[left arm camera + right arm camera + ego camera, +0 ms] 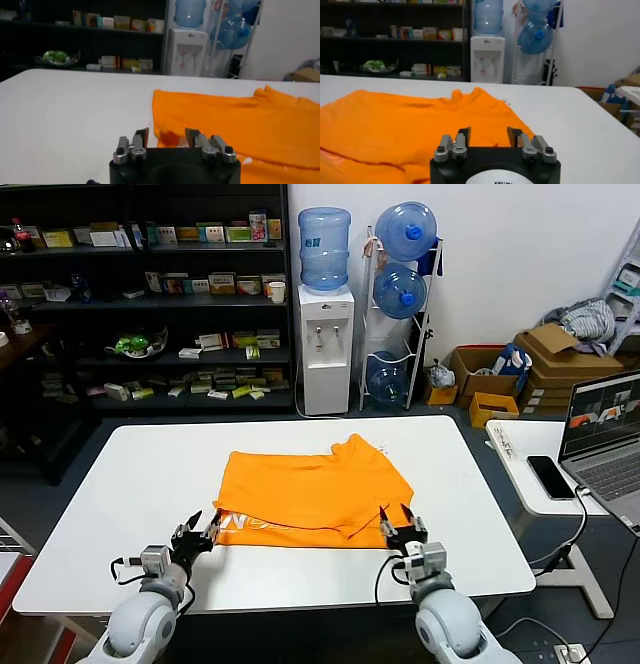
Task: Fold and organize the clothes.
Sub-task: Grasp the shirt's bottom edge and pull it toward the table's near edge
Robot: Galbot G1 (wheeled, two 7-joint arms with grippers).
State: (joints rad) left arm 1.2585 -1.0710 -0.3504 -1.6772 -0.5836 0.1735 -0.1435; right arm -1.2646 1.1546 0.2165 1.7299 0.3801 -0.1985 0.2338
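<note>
On the white table [120,484], a rumpled orange T-shirt [315,489].

A white counter [130,484] is set on a dark grey floor [40,484]. Dark shelving [150,294] is stocked with small boxes against the back; beside it a water dispenser [326,334] and a bottle rack [400,294] are placed before a white wall [520,244]. Cardboard boxes [560,369] are stacked at the right.

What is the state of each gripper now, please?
Left gripper: jaws open, holding nothing, at the T-shirt's near left corner.
Right gripper: jaws open, holding nothing, at its near right corner.
</note>
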